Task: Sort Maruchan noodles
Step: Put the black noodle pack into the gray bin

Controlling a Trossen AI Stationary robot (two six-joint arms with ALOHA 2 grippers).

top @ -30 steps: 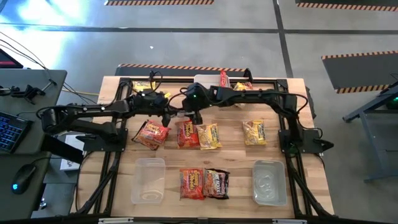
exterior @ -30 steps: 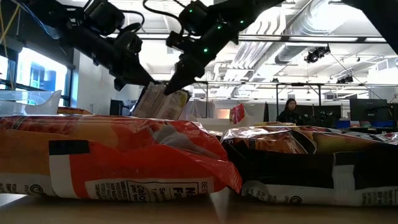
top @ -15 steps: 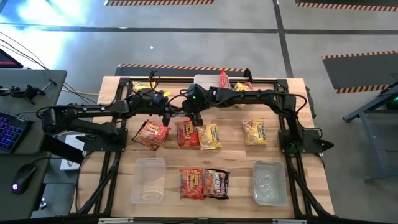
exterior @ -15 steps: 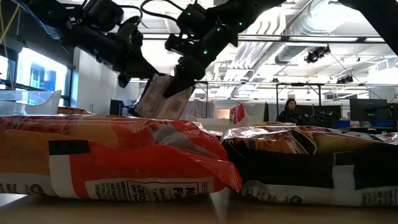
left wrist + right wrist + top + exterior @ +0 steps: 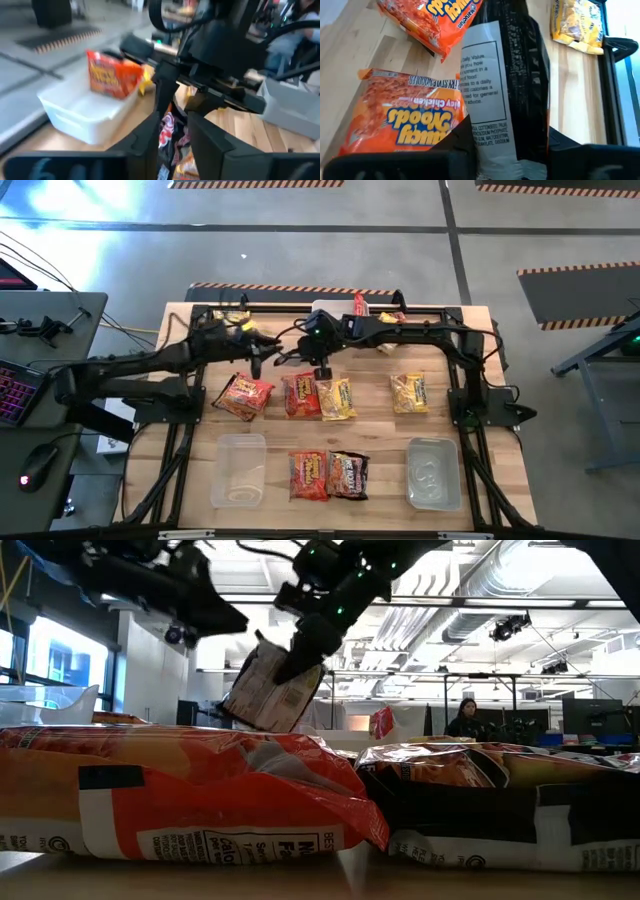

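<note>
A dark brown noodle packet [image 5: 505,85] hangs in the air over the middle of the table, with my right gripper [image 5: 297,662] shut on it. The low view shows the same packet [image 5: 268,690] tilted below the fingers. My left gripper [image 5: 175,137] stands open just to the left of it [image 5: 262,356], a little higher, with nothing between its fingers. Below them lie red-orange packets [image 5: 243,394] [image 5: 301,394] and a yellow one [image 5: 336,398], flat on the table. My right gripper pinches one short end of the dark packet [image 5: 495,142] between its two fingers. The fingers slant down from above and from the table's right. The packet hangs below them, tilted, clear of the table and of the packets under it.
Another yellow packet [image 5: 409,392] lies to the right. A red-orange packet [image 5: 309,475] and a dark one [image 5: 348,474] lie at the front between two clear tubs [image 5: 238,470] [image 5: 434,472]. A white tub [image 5: 335,310] with a red packet [image 5: 359,306] stands at the far edge.
My right gripper has shut on the dark packet that my left gripper held. My left gripper has opened, let go, and drawn back up. The packet has risen a little and now hangs from my right gripper alone.
</note>
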